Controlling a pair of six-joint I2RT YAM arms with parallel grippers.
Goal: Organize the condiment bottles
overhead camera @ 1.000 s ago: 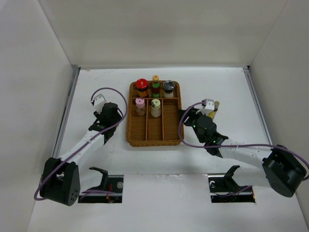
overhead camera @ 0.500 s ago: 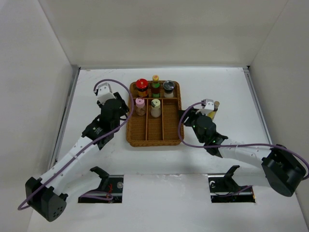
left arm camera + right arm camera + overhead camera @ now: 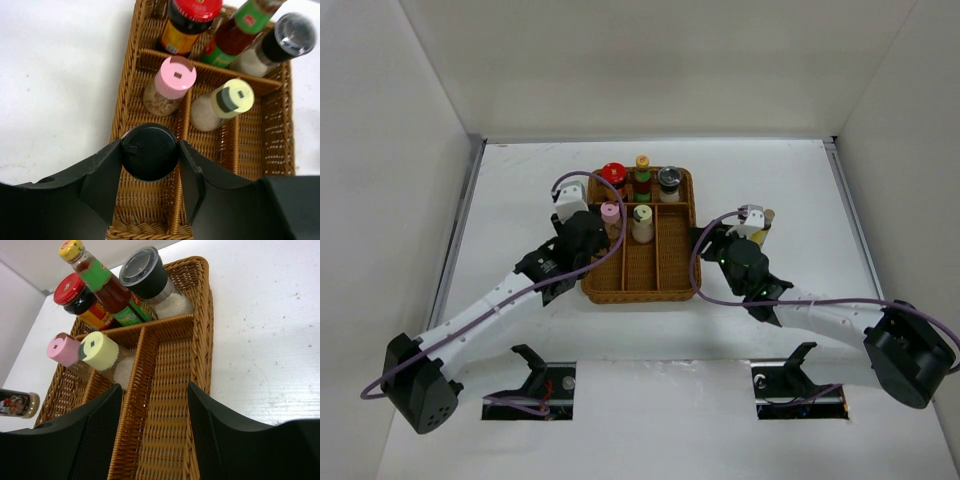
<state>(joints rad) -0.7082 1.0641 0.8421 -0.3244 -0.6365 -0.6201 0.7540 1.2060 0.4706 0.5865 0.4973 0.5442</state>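
Five condiment bottles stand at the far end of the wicker tray (image 3: 665, 285): red cap (image 3: 612, 174), orange-yellow cap (image 3: 643, 162), silver-grey cap (image 3: 669, 179), pink cap (image 3: 610, 211) and pale green cap (image 3: 642, 214). My left gripper (image 3: 150, 148) is shut on a dark-capped bottle (image 3: 149, 151). It holds the bottle over the tray's left compartment, just in front of the pink-capped jar (image 3: 175, 78). From above, the left gripper (image 3: 595, 240) is at the tray's left rim. My right gripper (image 3: 155, 387) is open and empty at the tray's right rim.
The tray has three long compartments with one wide one at the far end. A small tan-topped thing (image 3: 767, 216) stands on the table just behind my right wrist, mostly hidden. White walls close in the table on three sides.
My left arm has swung right, from the table left of the tray to above the tray's left compartment, with the dark-capped bottle in its grip. The right arm has not moved.
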